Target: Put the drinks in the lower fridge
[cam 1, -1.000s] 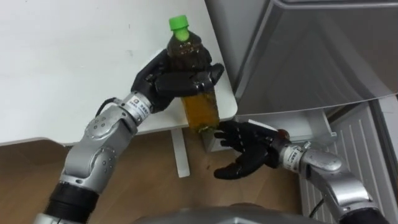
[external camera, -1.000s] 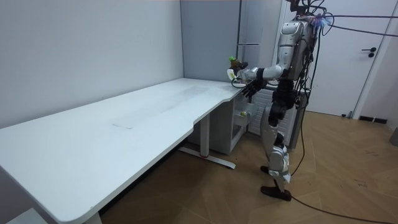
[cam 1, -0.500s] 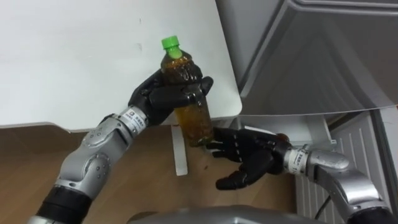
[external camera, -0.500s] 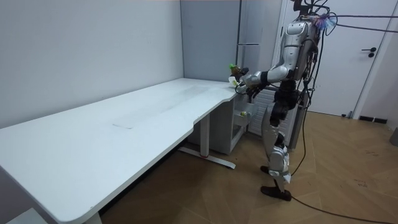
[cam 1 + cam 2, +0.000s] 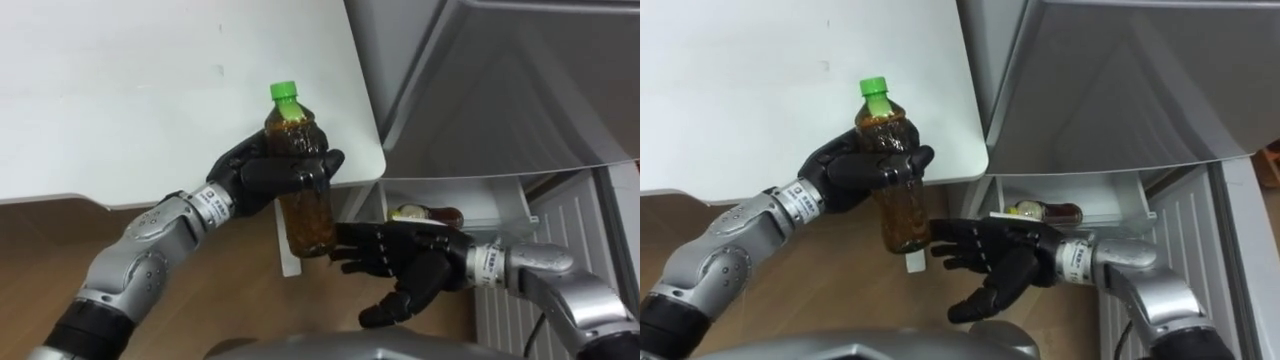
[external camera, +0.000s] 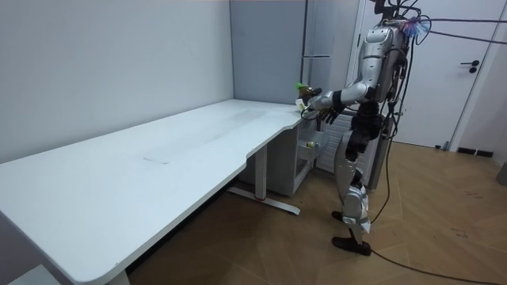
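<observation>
My left hand (image 5: pixel 258 176) (image 5: pixel 848 170) is shut on a tea bottle (image 5: pixel 300 180) (image 5: pixel 895 185) with a green cap, held upright beyond the white desk's corner (image 5: pixel 365 150). Just below it, my right hand (image 5: pixel 405 268) (image 5: pixel 1005 262) is open, palm up, its fingertips close to the bottle's base. In the room view I stand by the desk's far end, in front of the fridge, with the tea bottle (image 6: pixel 302 89) held at chest height. Another bottle (image 5: pixel 425 214) (image 5: pixel 1040 213) lies on a shelf of the open lower fridge.
The grey upper fridge door (image 5: pixel 510 90) is shut at the upper right, and the lower fridge shelf (image 5: pixel 500 205) sits below it. The desk's white leg (image 5: pixel 288 262) stands on the wooden floor under the bottle. A closed white door (image 6: pixel 467 71) is at the room view's right.
My left hand has brought the bottle lower and slightly left, off the desk's corner. My right hand has moved toward my body beneath it. The bottle in the fridge has come into sight.
</observation>
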Controlling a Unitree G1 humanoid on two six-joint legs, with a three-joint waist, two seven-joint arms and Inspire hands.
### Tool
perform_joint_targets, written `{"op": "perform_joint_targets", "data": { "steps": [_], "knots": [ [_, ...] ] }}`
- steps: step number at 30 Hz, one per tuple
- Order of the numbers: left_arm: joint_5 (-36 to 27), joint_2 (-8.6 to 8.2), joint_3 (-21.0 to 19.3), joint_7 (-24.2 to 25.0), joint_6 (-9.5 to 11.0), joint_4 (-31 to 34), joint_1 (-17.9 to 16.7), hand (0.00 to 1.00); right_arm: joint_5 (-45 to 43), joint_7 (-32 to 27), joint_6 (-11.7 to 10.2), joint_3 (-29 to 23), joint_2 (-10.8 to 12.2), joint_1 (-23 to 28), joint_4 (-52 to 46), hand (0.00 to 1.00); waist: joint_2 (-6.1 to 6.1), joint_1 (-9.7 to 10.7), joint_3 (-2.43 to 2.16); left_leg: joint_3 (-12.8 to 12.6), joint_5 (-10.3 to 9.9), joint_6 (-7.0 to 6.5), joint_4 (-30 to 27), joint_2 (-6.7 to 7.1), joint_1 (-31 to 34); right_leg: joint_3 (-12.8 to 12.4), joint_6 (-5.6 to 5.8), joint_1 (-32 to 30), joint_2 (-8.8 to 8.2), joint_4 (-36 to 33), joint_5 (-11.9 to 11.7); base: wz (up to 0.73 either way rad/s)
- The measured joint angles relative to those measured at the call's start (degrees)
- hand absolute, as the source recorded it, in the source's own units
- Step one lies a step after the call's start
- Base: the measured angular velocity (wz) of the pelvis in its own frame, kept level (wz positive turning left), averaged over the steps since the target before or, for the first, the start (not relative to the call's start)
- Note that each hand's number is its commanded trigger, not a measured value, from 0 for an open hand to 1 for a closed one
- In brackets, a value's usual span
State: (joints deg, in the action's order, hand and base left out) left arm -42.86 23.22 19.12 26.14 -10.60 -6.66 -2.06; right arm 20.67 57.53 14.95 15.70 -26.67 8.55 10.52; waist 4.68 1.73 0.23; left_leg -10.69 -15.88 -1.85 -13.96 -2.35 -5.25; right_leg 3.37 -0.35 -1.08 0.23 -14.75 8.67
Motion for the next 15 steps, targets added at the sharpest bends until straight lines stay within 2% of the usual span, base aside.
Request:
{"op": "perform_joint_targets", "data": {
  "steps": [5, 10, 15],
  "knots": [
    [0.1, 0.33, 2.0, 2.9, 2.0, -2.0, 0.2, 1.0, 5.8, 0.1, 0.0, 1.8, -0.1, 0.4, 1.4, 0.0, 0.0, 0.2, 0.07, 0.0, 0.0, -0.01, 0.4, 0.0, 0.0, 0.0, 0.0, 0.3, 0.03, 0.0, 0.0, 0.0],
    [0.0, 0.91, 3.7, 5.6, 3.7, -4.0, 1.5, 1.0, 9.0, 0.0, 0.0, 4.4, -0.7, 0.8, 2.4, 0.0, -0.41, 0.1, 0.37, 0.0, 0.0, -0.03, 0.3, 0.04, 0.2, 0.0, 0.0, 0.2, 0.03, -0.1, 0.0, 0.0],
    [0.0, 1.04, 5.6, 7.3, 3.9, -4.1, 1.7, 1.0, 9.1, -0.4, 0.0, 4.8, -0.7, 1.1, 2.3, 0.0, -0.82, 0.2, 0.38, 0.0, 0.0, -0.03, 0.2, -0.01, 0.7, 0.0, 0.0, -0.2, 0.02, -0.2, 0.0, 0.0]
  ]
}}
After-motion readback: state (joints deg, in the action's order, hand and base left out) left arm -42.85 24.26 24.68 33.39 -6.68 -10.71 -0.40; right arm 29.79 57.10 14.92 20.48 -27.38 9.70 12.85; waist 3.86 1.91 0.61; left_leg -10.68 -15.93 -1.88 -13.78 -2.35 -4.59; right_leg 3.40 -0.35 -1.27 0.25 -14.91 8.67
